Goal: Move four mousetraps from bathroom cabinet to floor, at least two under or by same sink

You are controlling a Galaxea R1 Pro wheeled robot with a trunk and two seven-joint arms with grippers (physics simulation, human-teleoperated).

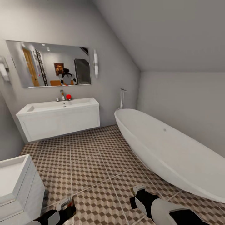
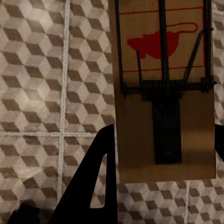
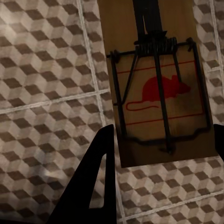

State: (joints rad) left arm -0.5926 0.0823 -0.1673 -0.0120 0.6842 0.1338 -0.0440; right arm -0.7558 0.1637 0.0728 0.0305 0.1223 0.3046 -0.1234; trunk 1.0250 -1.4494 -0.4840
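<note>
Left tool [image 2: 161,154] and right tool [image 3: 161,154] each clamp a mousetrap [image 2: 165,88]; lower them flat beside the bathroom sink [image 1: 59,117].

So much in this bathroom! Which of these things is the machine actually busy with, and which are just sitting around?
Part of the job:
- mousetrap in the left pincer
- mousetrap in the right pincer
- bathroom sink
- bathroom floor

Just there:
- bathtub
- mirror
- red item by the tap
</note>
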